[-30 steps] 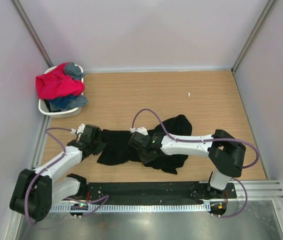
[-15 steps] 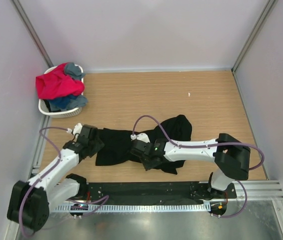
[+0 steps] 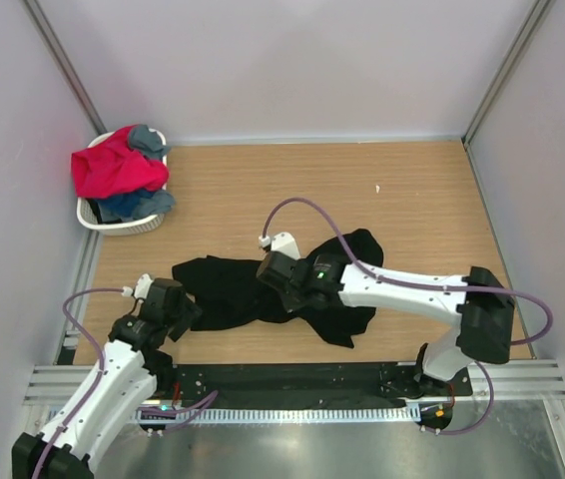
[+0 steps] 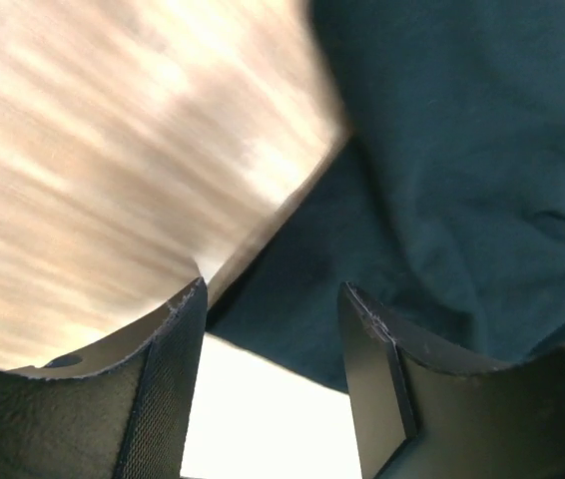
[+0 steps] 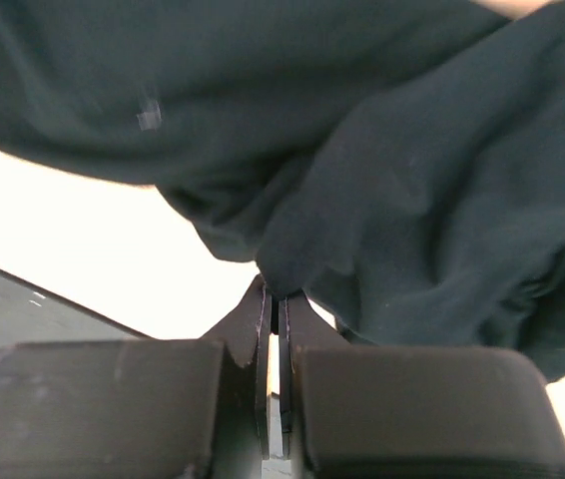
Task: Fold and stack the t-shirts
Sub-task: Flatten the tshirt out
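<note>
Right gripper (image 5: pixel 275 295) pinches a thin fold of the crumpled black cloth t-shirt (image 3: pixel 228 289). Left gripper (image 4: pixel 273 287) hangs open. Such a small bite could slip when lifting.

Wood-grain table (image 3: pixel 292 190), nothing fancy. Crumpled black tee (image 3: pixel 228 289) sprawled at about 6 o'clock, white laundry basket (image 3: pixel 123 227) sitting at 10 o'clock, and a tiny white speck (image 3: pixel 378 187) around 1 o'clock, maybe a scrap, can't tell.

The left gripper (image 4: pixel 273 299) has its jaws standing apart, while the right gripper (image 5: pixel 275 296) is pinched tight on a fold of the black t-shirt (image 5: pixel 412 180) at its tips.
</note>
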Controlling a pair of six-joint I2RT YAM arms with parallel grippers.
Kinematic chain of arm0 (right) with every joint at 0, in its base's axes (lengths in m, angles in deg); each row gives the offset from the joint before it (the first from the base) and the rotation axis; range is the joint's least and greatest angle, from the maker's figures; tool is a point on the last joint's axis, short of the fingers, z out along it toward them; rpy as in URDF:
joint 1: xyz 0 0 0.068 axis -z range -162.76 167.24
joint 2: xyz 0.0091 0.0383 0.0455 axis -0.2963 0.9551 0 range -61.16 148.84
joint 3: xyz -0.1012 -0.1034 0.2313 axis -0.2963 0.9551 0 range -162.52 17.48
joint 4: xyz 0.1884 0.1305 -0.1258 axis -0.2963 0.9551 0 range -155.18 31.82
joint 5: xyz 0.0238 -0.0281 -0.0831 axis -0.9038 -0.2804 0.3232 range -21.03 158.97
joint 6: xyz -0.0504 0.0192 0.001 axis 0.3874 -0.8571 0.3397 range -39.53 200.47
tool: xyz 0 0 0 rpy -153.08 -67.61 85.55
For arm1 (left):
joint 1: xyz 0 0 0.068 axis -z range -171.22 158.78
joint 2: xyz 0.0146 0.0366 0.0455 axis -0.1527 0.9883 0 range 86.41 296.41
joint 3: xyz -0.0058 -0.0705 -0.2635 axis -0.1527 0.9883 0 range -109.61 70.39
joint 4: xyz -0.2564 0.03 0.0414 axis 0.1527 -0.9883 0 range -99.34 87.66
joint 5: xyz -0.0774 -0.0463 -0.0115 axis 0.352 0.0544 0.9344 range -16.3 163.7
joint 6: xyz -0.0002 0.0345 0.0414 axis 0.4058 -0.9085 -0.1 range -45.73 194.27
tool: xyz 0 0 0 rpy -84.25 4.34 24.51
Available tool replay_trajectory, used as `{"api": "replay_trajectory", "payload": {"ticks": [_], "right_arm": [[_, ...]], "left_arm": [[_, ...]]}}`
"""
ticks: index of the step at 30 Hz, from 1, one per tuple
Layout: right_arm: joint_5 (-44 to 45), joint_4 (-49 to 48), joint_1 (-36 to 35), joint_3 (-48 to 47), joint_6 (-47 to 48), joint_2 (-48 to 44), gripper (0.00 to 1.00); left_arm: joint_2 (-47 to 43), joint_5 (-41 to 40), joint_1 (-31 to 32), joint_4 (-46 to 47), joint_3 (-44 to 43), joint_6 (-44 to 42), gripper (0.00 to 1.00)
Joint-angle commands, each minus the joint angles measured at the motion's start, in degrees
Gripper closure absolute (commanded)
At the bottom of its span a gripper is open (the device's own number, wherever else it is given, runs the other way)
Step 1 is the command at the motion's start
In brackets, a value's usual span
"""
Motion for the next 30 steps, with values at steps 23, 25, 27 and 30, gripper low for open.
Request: {"api": "replay_trajectory", "payload": {"ticks": [23, 25, 27, 30], "right_arm": [[12.27, 2.74, 38.4, -26.97, 13.1, -12.54, 0.99], [11.31, 2.21, 40.42, -31.7, 14.24, -11.05, 0.99], [10.07, 1.95, 41.31, -34.36, 14.77, -10.17, 0.99], [9.89, 1.51, 42.19, -38.75, 16.35, -8.85, 0.99]], "left_arm": [[15.49, -15.74, -2.15, -4.47, -36.47, -16.64, 1.0], [15.85, -15.56, -2.33, -3.86, -40.25, -17.87, 1.0], [17.25, -17.65, -2.41, -3.68, -46.05, -19.72, 1.0], [20.59, -20.73, -2.94, -2.63, -53.43, -23.41, 1.0]]}}
